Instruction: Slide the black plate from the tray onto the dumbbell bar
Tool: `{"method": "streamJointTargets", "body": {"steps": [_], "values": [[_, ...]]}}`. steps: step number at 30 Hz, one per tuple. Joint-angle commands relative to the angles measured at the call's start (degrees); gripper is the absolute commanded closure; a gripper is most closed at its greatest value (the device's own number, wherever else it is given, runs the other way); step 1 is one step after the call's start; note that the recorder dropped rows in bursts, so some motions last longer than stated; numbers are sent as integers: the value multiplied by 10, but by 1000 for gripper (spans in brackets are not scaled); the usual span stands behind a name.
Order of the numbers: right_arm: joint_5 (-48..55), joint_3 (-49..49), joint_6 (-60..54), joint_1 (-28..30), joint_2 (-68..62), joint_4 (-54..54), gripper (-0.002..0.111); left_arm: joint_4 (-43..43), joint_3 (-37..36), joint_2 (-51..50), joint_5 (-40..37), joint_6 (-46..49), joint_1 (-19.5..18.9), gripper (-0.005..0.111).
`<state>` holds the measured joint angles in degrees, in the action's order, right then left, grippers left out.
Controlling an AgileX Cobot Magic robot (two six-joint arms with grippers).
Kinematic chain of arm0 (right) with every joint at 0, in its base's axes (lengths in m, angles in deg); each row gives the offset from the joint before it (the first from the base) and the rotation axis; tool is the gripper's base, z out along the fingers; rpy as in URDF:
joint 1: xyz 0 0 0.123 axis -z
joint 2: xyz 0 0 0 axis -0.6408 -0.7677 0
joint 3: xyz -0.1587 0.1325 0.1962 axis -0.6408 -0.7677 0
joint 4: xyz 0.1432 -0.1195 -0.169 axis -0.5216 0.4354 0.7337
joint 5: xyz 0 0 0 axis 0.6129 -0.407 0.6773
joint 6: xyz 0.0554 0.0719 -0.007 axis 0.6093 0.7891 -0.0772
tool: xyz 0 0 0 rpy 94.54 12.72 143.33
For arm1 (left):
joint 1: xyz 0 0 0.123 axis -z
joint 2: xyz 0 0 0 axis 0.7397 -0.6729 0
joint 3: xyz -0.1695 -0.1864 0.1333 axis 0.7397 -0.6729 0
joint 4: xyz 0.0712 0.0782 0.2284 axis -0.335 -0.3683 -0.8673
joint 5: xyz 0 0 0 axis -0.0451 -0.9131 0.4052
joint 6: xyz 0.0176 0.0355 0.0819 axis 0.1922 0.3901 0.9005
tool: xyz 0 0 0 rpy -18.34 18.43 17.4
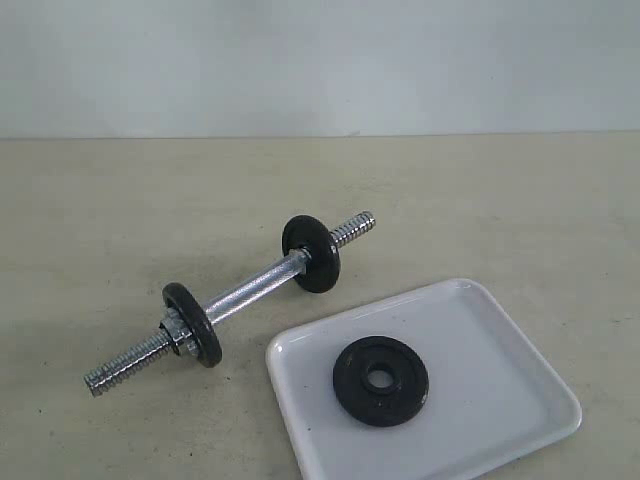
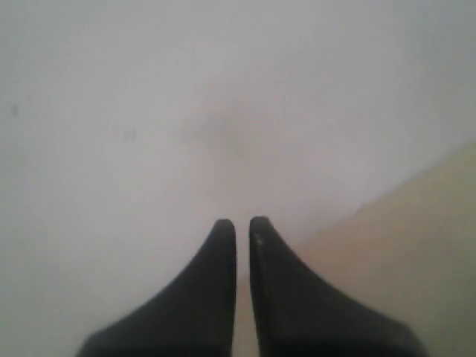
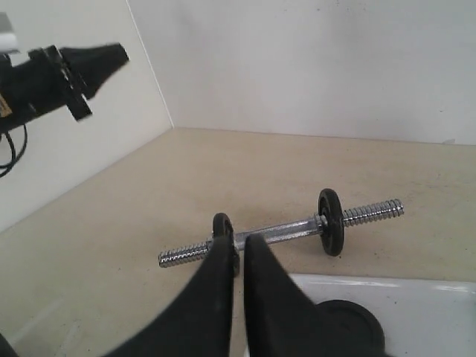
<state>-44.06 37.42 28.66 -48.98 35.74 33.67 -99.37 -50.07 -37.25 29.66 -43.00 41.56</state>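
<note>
The black plate (image 1: pixel 352 388) lies flat on the white tray (image 1: pixel 500 340) at the front right of the table. The dumbbell bar (image 1: pixel 255 290) rests diagonally on the table just left of the tray, with a black disc (image 1: pixel 312 253) near its far end and another (image 1: pixel 193 324) near its near end. Neither gripper shows in the exterior view. In the right wrist view my right gripper (image 3: pixel 239 239) is shut and empty, hovering short of the bar (image 3: pixel 286 230), with the plate (image 3: pixel 349 320) and tray (image 3: pixel 424 305) beside it. My left gripper (image 2: pixel 242 223) is shut on nothing, facing a white wall.
The beige table top (image 1: pixel 120 200) meets white walls at the back and on the left side. The left arm's dark gripper (image 3: pixel 82 63) hangs high over the table's left side in the right wrist view.
</note>
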Motion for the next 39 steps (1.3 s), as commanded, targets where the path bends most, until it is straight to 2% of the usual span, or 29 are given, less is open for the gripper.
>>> {"method": "streamJointTargets", "body": {"steps": [1, 3, 5, 8, 10, 11, 15, 21, 26, 34, 36, 39], "values": [[-12, -3, -8, -2, 0, 1, 106, 104, 3, -14, -328, 6, 0, 102], [-13, -3, -8, -2, 0, 1, 106, 124, 3, -24, -343, 2, 0, 102], [-10, -3, -8, 0, 0, 1, 106, 126, 3, -28, -334, -8, 18, 102], [-7, -3, -8, 0, 0, 1, 106, 126, 15, -28, -382, -8, 70, 102], [-10, -3, -8, 0, 0, 0, 106, 144, 36, -37, -455, -8, 117, 102], [-11, -3, -8, 0, 0, -1, 106, 184, 55, -50, -500, -6, 145, 102], [-11, -3, -8, 0, 0, -1, 106, 260, 97, -90, -563, -1, 209, 102], [-11, -3, -8, 0, 0, -1, 106, 372, 142, -149, -573, 63, 273, 102], [-11, -3, -8, 0, 0, -1, 106, 374, 173, -212, -575, 112, 323, 102], [-4, -3, -18, 0, 0, -1, 106, 374, 208, -303, -507, 158, 369, 102], [-3, -4, -19, 0, 0, -1, 106, 374, 219, -324, -484, 166, 376, 99], [-3, -24, -22, 0, 0, 0, 106, 383, 237, -353, -471, 165, 384, 87]]}}
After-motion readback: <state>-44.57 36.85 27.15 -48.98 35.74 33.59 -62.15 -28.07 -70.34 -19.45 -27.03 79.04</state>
